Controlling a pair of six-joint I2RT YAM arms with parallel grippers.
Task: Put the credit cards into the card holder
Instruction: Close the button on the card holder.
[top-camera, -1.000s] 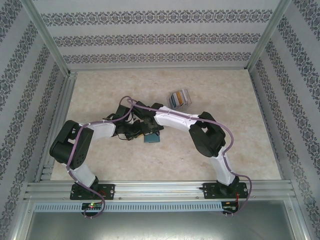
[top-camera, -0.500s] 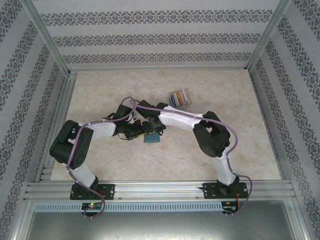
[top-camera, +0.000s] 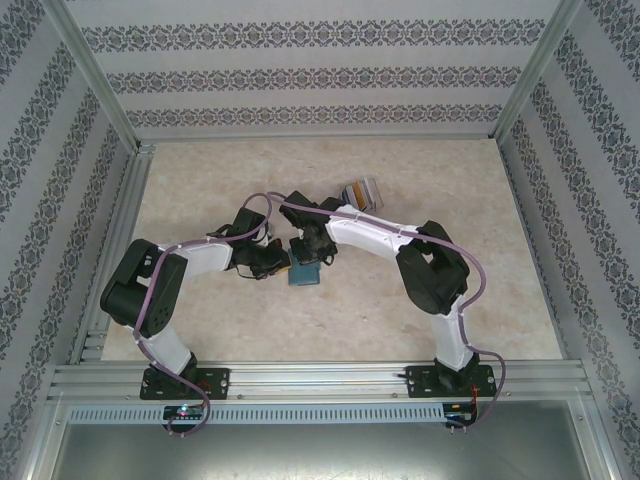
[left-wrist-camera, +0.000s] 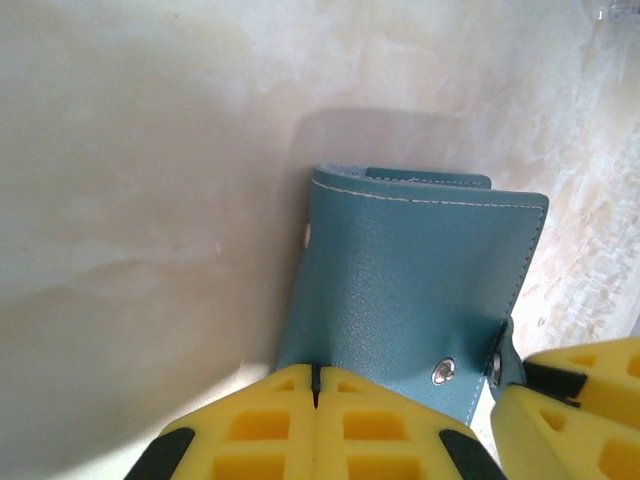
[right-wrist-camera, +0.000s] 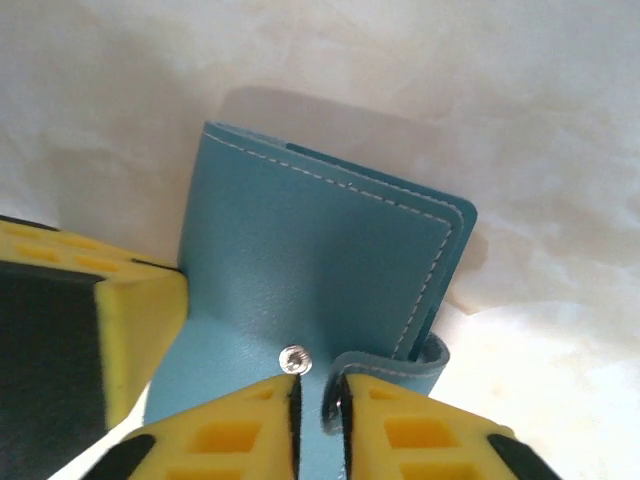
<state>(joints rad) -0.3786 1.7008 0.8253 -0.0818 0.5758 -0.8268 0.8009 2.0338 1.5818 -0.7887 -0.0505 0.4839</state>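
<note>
The card holder (top-camera: 304, 275) lies flat near the middle of the table (top-camera: 200, 180), a little left of centre, closed or nearly so. Its teal cover faces up, and the wrist views show pale stitching along the edge. A small metal snap stud (right-wrist-camera: 292, 359) sits by its narrow closing tab (right-wrist-camera: 385, 365).

The right gripper (right-wrist-camera: 318, 385) has its yellow pads slightly apart near that tab, not pinching it. The left gripper (left-wrist-camera: 315, 372) has its pads pressed tight. The holder's edge runs into their seam, so it looks to be nipping a leaf of the leather, though the layer itself is hidden.

The step in hand seems to be opening the holder, with no card yet inside. To do it well, the left claw should only anchor the lower leaf against the table. The right claw should lift the tab in an arc about the spine, not drag it sideways, which would slide the whole wallet. The leather is thin and supple, so a shallow pinch could slip.

The credit cards (top-camera: 362, 190) lie fanned on the far side of the holder and a little to its right, apart from it, just beyond the right arm's forearm.

The table is pale and marbled. Patterned wallpaper (top-camera: 320, 80) covers the walls around it, and an aluminium frame rail (top-camera: 320, 378) runs along the near edge.
</note>
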